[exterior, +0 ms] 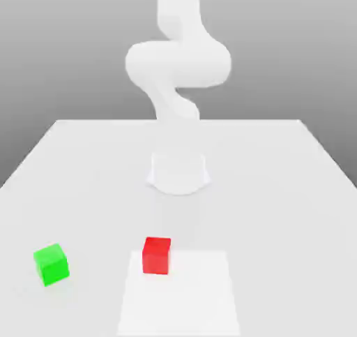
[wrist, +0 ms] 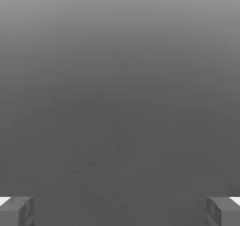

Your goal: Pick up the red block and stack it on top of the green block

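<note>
Right, here we go: the red block [exterior: 157, 255] sits low in the exterior frame, just left of centre, on the near stretch of the desk [exterior: 279, 189], and the arm [exterior: 178, 63] rises well behind it in the upper middle of the picture. So the block lies forward of the arm's base [exterior: 178, 174], toward the bottom of the frame, and the reach has to come out and down to it. The gripper [wrist: 120, 211] is released, jaws spread wide with one fingertip [wrist: 16, 211] at each lower corner of the hand view and nothing between them. The green block [exterior: 51, 264] rests in the lower left, well apart from the red one and about level with it. Both are cubes, so no long axis to fuss over; either pair of faces should suit. The desk is flat, pale and bare around both blocks, with a lighter square patch [exterior: 181, 294] under the red one. Plenty of room to descend, I'd say.
</note>
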Robot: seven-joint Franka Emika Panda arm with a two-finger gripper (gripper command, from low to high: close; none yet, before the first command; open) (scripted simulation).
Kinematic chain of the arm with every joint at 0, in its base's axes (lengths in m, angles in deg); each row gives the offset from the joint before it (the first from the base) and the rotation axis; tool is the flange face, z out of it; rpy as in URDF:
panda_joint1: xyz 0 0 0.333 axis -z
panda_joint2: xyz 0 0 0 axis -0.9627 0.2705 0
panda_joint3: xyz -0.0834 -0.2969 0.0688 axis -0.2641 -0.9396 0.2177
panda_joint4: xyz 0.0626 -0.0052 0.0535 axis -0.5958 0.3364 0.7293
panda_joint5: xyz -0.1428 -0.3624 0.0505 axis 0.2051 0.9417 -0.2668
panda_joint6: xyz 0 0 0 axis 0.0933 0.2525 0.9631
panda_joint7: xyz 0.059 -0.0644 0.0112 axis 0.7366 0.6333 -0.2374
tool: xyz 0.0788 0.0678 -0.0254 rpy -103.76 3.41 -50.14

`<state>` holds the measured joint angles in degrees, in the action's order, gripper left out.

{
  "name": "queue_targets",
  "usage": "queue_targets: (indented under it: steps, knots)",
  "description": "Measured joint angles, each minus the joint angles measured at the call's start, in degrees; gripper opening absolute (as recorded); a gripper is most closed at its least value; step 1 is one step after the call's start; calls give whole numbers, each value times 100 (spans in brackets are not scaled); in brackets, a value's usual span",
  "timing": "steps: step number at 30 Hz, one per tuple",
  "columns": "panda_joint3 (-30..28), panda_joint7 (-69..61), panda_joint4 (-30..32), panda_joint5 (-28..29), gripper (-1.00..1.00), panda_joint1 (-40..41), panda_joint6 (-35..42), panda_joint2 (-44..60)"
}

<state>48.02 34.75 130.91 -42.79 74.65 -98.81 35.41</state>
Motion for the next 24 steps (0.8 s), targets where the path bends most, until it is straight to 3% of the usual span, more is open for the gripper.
queue_targets:
  steps: [17, 24]
  knots:
    - [-327, -109, 2871, 83, 0, 286, -2524, 3490]
    - [-126, -350, 2871, -236, 0, 451, -3898, 5160]
